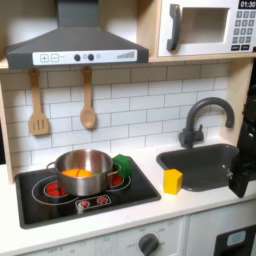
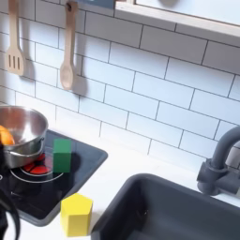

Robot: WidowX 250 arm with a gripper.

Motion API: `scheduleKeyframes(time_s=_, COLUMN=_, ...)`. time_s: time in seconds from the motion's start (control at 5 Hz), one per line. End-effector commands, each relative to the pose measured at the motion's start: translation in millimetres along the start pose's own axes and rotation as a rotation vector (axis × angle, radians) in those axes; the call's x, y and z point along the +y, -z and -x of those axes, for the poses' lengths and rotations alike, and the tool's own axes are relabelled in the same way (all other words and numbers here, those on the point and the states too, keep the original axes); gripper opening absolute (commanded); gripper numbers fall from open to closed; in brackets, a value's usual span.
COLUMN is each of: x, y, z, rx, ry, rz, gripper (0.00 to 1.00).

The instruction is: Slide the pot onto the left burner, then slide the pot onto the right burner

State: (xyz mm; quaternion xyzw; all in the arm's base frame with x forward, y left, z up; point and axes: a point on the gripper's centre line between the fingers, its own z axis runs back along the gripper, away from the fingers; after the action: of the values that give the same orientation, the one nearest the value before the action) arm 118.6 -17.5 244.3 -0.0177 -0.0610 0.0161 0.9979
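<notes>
The pot [image 1: 82, 170], well to the first exterior view's left of the gripper [image 1: 243, 168], whose jaws I cannot tell open or closed, sits between the left burner [image 1: 44, 187] and the right burner [image 1: 120, 181]; it seems light, stiff and slippery, so hold its rim

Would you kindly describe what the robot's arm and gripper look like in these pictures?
In the first exterior view the arm is a black, blocky shape at the right edge, over the sink. The picture is too blurred to show cables, markings or how the gripper is built.
</notes>
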Motion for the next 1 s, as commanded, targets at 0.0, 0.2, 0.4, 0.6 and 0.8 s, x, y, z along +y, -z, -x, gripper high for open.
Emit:
scheduleKeyframes(time_s=0.0, x=0.0, y=0.4, z=0.2, rx=0.002, ry=0.0, rz=0.0, gripper=1.0)
scheduleKeyframes(time_s=0.2, x=1.3, y=2.3, z=-0.5, rx=0.011, ry=0.001, rz=0.018, gripper=1.0)
scheduleKeyframes(time_s=0.4, x=3.1, y=1.3, z=-0.8, rx=-0.004, ry=-0.014, rz=0.02, gripper=1.0)
scheduleKeyframes(time_s=0.6, x=6.6, y=-0.4, z=-5.8, rx=-0.007, ry=-0.031, rz=0.032, gripper=1.0)
scheduleKeyframes(time_s=0.8, x=8.1, y=-3.4, z=-15.5, rx=-0.018, ry=-0.066, rz=0.052, gripper=1.0)
